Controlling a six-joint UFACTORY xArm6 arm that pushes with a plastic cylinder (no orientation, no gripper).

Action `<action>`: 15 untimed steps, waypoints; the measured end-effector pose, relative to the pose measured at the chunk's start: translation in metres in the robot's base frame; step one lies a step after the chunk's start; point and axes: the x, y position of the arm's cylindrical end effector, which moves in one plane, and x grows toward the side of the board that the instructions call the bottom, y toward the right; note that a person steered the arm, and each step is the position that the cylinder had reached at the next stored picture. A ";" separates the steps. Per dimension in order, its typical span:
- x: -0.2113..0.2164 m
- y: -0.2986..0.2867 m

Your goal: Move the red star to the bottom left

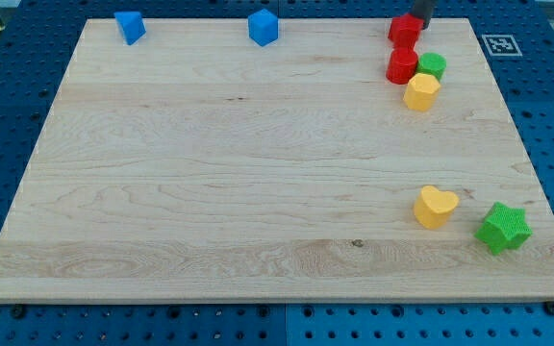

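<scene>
The red star (pixel 403 28) lies at the top right of the wooden board (pixel 239 183), close to the board's top edge. My tip (pixel 420 23) comes in from the view's top and sits right against the star's upper right side. Only a short dark stub of the rod shows. Just below the star is a red cylinder (pixel 401 65).
A green block (pixel 434 65) and a yellow hexagon (pixel 421 92) cluster beside the red cylinder. A yellow heart (pixel 436 206) and a green star (pixel 504 228) lie at the bottom right. Two blue blocks (pixel 130 27) (pixel 264 27) sit along the top edge.
</scene>
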 end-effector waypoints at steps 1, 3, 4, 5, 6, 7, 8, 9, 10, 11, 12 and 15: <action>0.010 0.000; 0.022 -0.035; 0.029 -0.063; 0.038 -0.086; 0.064 -0.094; 0.100 -0.094; 0.131 -0.097; 0.169 -0.097; 0.198 -0.105; 0.221 -0.122; 0.226 -0.157; 0.227 -0.284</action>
